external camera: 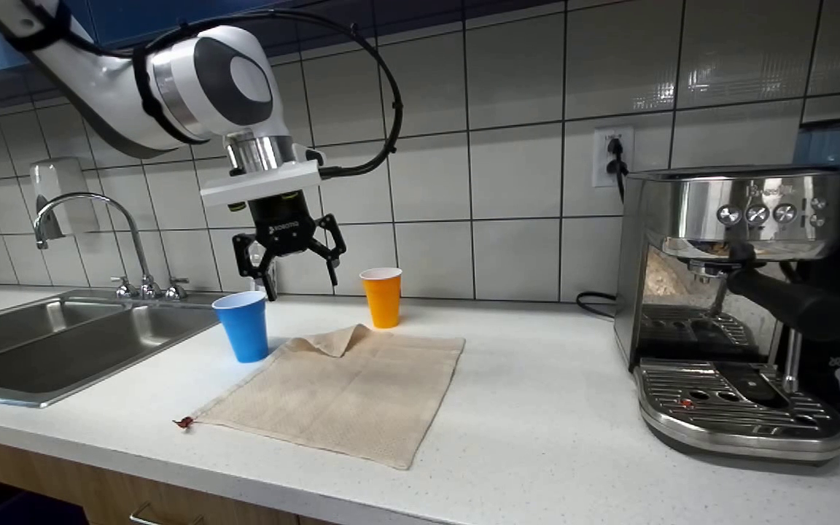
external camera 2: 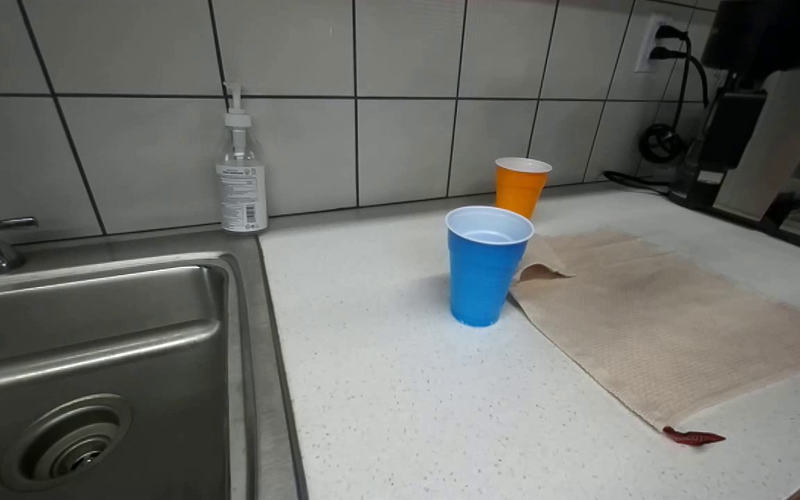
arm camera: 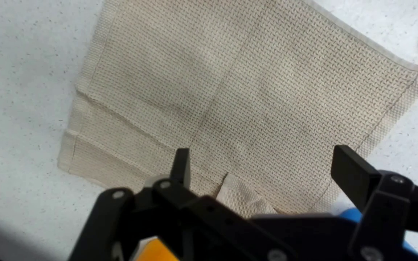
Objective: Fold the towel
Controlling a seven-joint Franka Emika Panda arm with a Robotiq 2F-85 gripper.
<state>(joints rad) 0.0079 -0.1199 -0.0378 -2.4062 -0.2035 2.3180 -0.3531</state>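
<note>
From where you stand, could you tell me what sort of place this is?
Most likely a kitchen or kitchenette: a sink with a tap is set into the counter, and a coffee machine stands on it. Whether home or office, I cannot tell.

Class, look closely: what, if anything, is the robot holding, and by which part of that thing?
Nothing is held. The fingers stand wide apart, clear above the towel, which lies on the counter.

in an exterior view: free lane over the counter (external camera: 537, 372), centre to right, as far as the coffee machine (external camera: 735, 317). towel (external camera: 354, 397) reachable from above. obstacles: blue cup (external camera: 243, 328) just beside its upper-left edge; orange cup (external camera: 383, 300) and tiled wall (external camera: 515, 182) behind.
</note>
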